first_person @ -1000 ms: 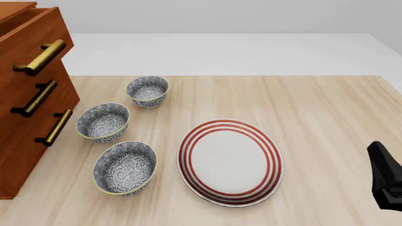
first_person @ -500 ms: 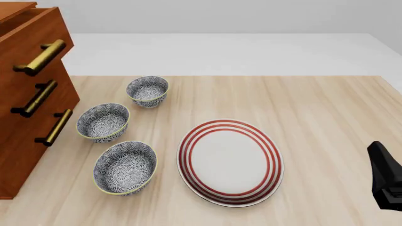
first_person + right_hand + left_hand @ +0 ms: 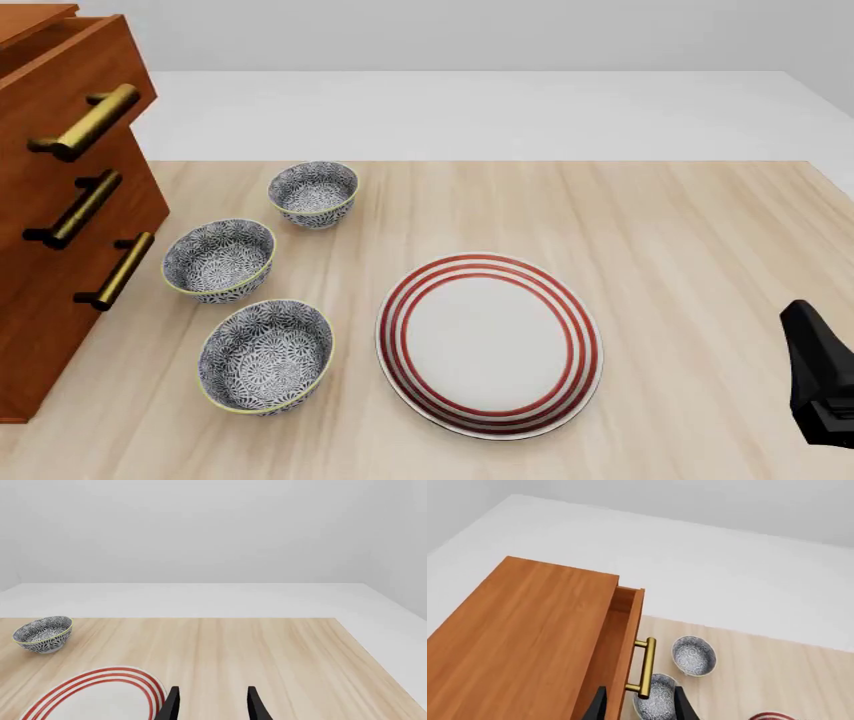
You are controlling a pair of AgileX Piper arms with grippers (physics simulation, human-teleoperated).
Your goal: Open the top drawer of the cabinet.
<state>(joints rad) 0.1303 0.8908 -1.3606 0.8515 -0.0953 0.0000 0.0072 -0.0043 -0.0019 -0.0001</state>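
No readable text, labels, brands or nos. in any view. Only markings are decorative: red concentric rings on the white oval plate (image 3: 489, 345), blue-grey floral pattern on the three small ceramic bowls (image 3: 266, 355), plain wood grain on the reddish-brown wooden cabinet (image 3: 40, 230) w/ unmarked brass bar handles (image 3: 88, 122).

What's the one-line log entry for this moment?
top drawer: slightly open | left gripper: open, above handle, no contact | right gripper: open, idle
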